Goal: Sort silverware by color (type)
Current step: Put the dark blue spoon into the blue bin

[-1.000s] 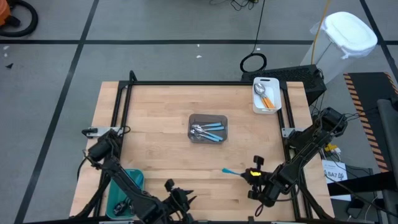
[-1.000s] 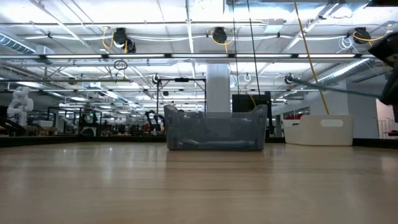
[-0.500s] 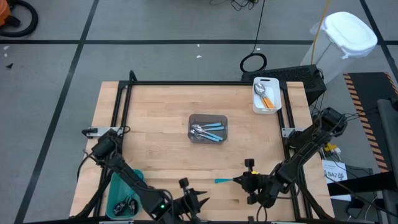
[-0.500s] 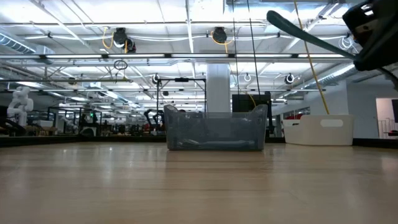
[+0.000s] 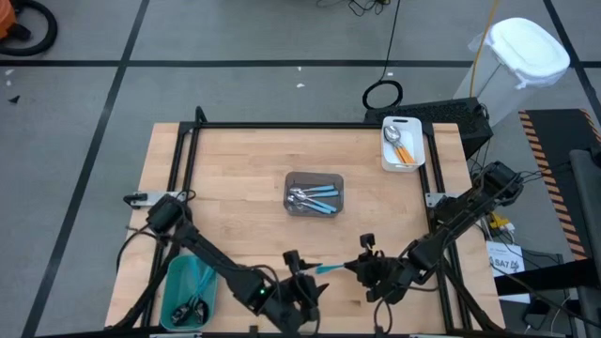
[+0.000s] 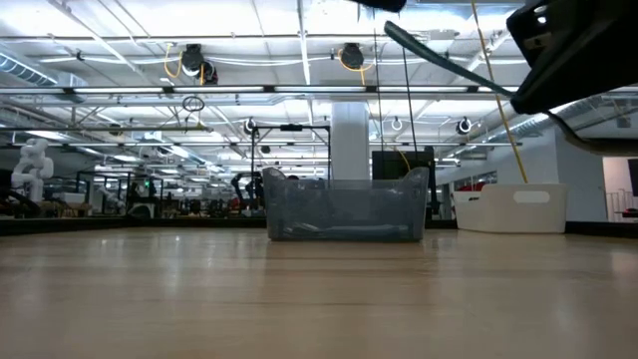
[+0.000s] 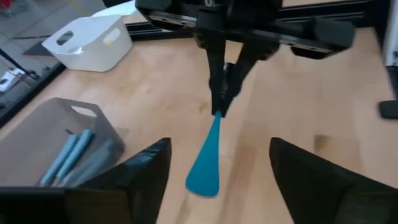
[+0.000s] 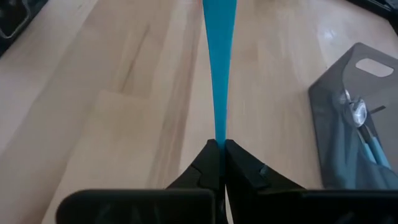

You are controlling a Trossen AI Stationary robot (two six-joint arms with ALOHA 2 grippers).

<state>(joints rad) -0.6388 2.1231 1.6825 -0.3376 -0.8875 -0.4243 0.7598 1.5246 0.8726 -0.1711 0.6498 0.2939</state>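
— How far are we getting?
— We are pinching a thin light-blue plastic-handled spoon (image 7: 208,163) in our closed right hand (image 5: 360,268), offering it to our open left hand (image 5: 302,284) just beside.
— Remaining?
— Several spoons are lying in the grey central bin (image 5: 315,193), well apart.

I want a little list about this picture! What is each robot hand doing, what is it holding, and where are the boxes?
right gripper: shut on the blue spoon, held out above the table's near part
left gripper: open, facing the spoon's free end
grey bin: middle of the wooden table, blue-handled spoons inside
white bin: far right corner, orange-handled spoons inside
teal bin: near left corner
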